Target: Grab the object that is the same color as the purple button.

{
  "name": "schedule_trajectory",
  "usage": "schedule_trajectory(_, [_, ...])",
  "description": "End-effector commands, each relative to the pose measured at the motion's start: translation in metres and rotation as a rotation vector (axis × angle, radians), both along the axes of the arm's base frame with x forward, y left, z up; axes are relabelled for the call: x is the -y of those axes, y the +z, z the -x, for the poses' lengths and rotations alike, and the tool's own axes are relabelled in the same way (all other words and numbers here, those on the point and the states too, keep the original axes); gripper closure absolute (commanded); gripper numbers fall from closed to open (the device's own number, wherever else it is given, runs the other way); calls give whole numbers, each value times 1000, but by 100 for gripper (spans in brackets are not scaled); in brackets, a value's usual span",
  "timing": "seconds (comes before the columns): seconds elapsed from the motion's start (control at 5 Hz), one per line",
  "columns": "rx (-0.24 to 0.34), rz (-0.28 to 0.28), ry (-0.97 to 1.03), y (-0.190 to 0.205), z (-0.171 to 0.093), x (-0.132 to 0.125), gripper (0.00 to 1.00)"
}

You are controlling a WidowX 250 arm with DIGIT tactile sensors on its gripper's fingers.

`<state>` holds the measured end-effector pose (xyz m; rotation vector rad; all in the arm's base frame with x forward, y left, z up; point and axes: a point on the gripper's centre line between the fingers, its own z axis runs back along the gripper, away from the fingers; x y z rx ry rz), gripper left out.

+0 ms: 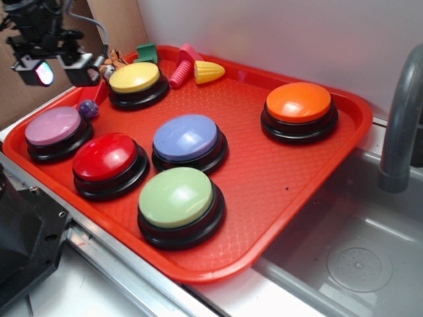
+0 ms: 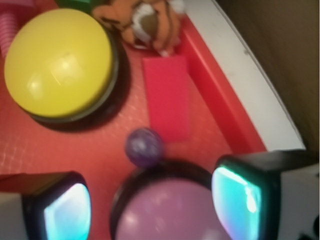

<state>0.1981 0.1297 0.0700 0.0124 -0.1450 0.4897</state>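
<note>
A tiny glossy dark-purple ball [image 1: 88,109] [image 2: 144,146], the object, rests on the red tray [image 1: 291,165] between the purple button [image 1: 54,128] [image 2: 167,212] and the yellow button [image 1: 135,80] [image 2: 57,62]. The purple button [image 1: 188,139], pinkish-mauve on a black base, stands at the tray's left. My gripper [image 1: 61,69] [image 2: 152,210] hovers open above the tray's far-left corner, over the purple button, with nothing between its fingers. The ball lies just ahead of the fingertips in the wrist view.
Red [image 1: 106,160], blue, green [image 1: 177,199] and orange [image 1: 299,109] buttons also sit on the tray. A small red block [image 2: 165,95], a plush toy [image 2: 142,20], a pink screw [image 1: 182,69], a toy corn [image 1: 209,71] and a green piece [image 1: 147,51] crowd the back. A sink [image 1: 357,257] and faucet [image 1: 400,125] are at right.
</note>
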Motion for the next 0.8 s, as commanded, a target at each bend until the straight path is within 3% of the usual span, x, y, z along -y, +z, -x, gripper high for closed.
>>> schedule_trajectory(0.0, [45,-33,-63,-9,-17,-5,0])
schedule_trajectory(0.4, [-8,-18,-48,-33,-15,-7,0])
schedule_trajectory(0.6, [-30,-40,-55,-40,-15,-5,0])
